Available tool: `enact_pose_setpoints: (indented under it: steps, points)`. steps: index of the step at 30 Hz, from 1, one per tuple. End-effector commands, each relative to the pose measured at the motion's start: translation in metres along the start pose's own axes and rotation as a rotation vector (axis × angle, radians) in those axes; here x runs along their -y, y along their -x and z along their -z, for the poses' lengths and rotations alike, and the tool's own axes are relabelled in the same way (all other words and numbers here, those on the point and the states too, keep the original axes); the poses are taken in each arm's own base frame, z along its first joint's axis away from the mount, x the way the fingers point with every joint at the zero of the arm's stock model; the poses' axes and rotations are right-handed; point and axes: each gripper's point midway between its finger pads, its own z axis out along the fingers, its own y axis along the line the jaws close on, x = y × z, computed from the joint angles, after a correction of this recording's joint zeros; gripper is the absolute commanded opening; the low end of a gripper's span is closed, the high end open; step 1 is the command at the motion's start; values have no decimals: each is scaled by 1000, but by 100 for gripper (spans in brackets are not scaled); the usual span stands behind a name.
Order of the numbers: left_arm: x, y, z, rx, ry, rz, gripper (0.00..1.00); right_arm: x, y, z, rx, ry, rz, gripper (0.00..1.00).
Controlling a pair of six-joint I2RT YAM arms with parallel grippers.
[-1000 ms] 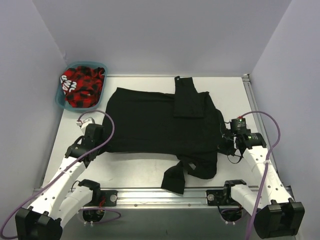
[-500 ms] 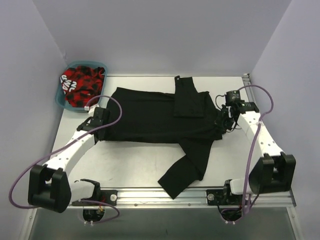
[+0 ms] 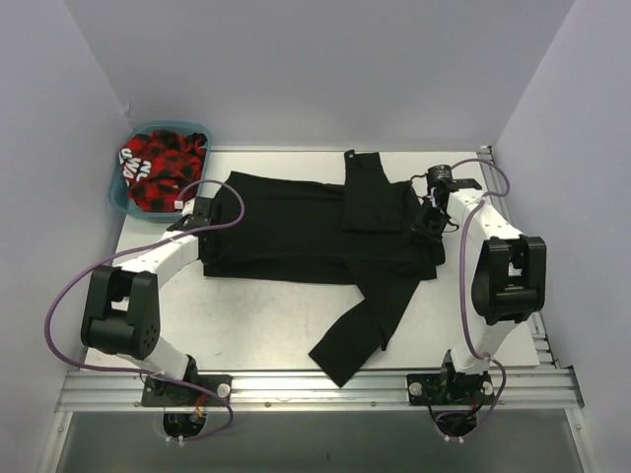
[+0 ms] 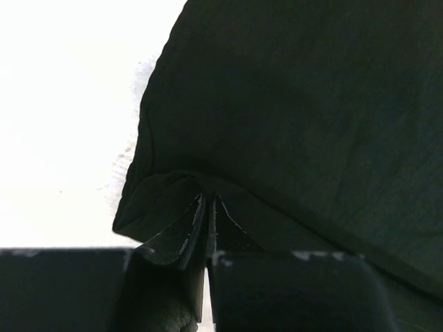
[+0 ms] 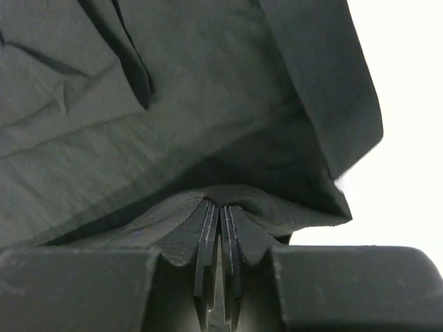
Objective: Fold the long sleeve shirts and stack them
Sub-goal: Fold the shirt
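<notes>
A black long sleeve shirt [image 3: 306, 232] lies spread on the white table, folded over along its near edge. One sleeve [image 3: 362, 323] trails toward the front. My left gripper [image 3: 202, 219] is shut on the shirt's left edge; in the left wrist view the cloth [image 4: 291, 111] bunches at the closed gripper [image 4: 209, 200]. My right gripper [image 3: 426, 219] is shut on the shirt's right edge; in the right wrist view the cloth [image 5: 173, 117] drapes over the closed gripper [image 5: 219, 207].
A teal plastic basket [image 3: 121, 193] at the back left holds red-and-black plaid cloth [image 3: 163, 168]. White table [image 3: 256, 325] shows in front of the shirt. Grey walls stand close on three sides. A metal rail [image 3: 315, 386] runs along the near edge.
Both grippers have carried the shirt's near edge away from me toward the back, folding the body over. The trailing sleeve has stretched out.
</notes>
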Motion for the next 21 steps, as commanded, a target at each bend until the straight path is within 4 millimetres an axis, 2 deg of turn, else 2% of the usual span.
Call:
enact_pose_setpoints:
  steps: [1, 3, 6, 8, 9, 10, 12, 13, 15, 16, 18, 19, 20, 21]
  points:
    - [18, 27, -2, 61, -51, 47, 9, 0, 17, -1, 34, -25, 20, 7]
    - [18, 30, -4, 65, -53, 62, 10, -1, 22, -4, 38, -30, 23, 7]
    - [24, 36, -1, 79, -75, 70, 21, -3, 29, -5, 47, -33, 21, 9]
    - [24, 42, 1, 91, -75, 66, 27, -5, 34, -5, 57, -35, 19, 15]
    - [25, 44, 1, 95, -77, 63, 35, -7, 37, -3, 66, -31, 20, 19]
    - [22, 46, 2, 95, -73, 65, 39, -8, 42, 0, 80, -25, 19, 28]
    - [24, 56, 8, 110, -80, 68, 48, -10, 47, 7, 102, -17, 21, 36]
    - [24, 58, 12, 108, -86, 63, 58, -12, 50, 18, 125, -3, 29, 48]
    - [25, 68, 26, 138, -105, 55, 72, -12, 50, 32, 153, 10, 33, 59]
    - [28, 74, 40, 158, -133, 40, 83, -13, 50, 49, 188, 31, 44, 71]
    - [34, 76, 57, 173, -180, -4, 90, -7, 36, 59, 188, 30, 68, 82]
    - [34, 71, 64, 169, -189, -33, 93, -8, 31, 74, 214, 49, 76, 88]
    - [44, 67, 84, 191, -242, -72, 97, -10, 22, 79, 216, 57, 98, 89]
    - [49, 60, 94, 199, -265, -118, 97, -4, 6, 85, 217, 61, 110, 90]
